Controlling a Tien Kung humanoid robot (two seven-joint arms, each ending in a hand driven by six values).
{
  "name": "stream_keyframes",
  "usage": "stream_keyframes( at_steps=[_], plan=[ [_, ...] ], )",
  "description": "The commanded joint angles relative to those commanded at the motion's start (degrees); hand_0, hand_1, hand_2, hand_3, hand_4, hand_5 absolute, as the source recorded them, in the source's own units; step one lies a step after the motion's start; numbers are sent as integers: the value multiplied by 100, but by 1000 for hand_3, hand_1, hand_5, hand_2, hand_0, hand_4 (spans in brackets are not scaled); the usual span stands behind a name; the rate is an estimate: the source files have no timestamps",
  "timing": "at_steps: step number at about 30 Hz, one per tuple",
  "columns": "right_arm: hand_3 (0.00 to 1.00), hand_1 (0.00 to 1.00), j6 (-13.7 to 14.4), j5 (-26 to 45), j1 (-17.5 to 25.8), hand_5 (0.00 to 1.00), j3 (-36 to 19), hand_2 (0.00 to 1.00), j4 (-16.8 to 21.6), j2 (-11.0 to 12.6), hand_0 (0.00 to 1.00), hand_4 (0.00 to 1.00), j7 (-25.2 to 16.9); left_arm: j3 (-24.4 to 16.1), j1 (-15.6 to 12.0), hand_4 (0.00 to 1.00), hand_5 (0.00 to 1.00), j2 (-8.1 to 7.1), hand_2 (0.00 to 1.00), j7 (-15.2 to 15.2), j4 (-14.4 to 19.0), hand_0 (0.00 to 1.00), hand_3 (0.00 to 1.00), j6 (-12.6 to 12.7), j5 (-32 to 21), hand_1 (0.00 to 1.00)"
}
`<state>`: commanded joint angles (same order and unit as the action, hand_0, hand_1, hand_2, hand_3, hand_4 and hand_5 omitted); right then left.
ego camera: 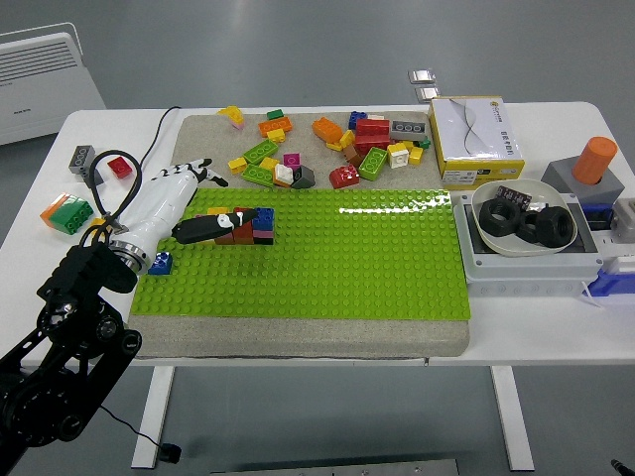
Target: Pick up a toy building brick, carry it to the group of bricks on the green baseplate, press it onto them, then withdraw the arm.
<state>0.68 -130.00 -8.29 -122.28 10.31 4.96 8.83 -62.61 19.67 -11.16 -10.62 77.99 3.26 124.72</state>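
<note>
A small group of bricks [254, 224] in red, blue, yellow and black stands on the left part of the green baseplate [347, 258]. My left hand [203, 198] lies beside it on its left, white with black fingertips. The fingers are spread and hold nothing; the thumb [203, 227] reaches over the group's left end and hides part of it. A single blue brick [161, 262] sits at the plate's left edge, just below the wrist. Several loose bricks [327, 149] lie on the grey mat behind the plate. The right arm is out of sight.
A green-and-orange brick [64, 211], a red brick [119, 166] and a grey brick [79, 157] lie on the table at the left, near a black cable [149, 149]. On the right stand a yellow-white box [474, 139], a bowl of black rings [524, 223] and an orange cylinder [593, 159].
</note>
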Motion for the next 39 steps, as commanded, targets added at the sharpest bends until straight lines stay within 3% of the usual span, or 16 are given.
stream_keyframes(
  at_steps=[8,21,39],
  plan=[
    [782,619,-2,0,-15,964,6,623,0,5,518,827,-13,-57,-32,998,827,58,943,62,-334,992,665,69,20,950],
    [782,618,1,0,-30,966,39,622,0,6,518,826,-26,63,-65,998,816,28,937,67,-577,991,665,22,-103,948],
    [781,618,11,0,-35,962,95,623,0,-4,518,823,-20,123,71,998,806,109,936,153,-898,987,663,79,-161,945]
  ],
)
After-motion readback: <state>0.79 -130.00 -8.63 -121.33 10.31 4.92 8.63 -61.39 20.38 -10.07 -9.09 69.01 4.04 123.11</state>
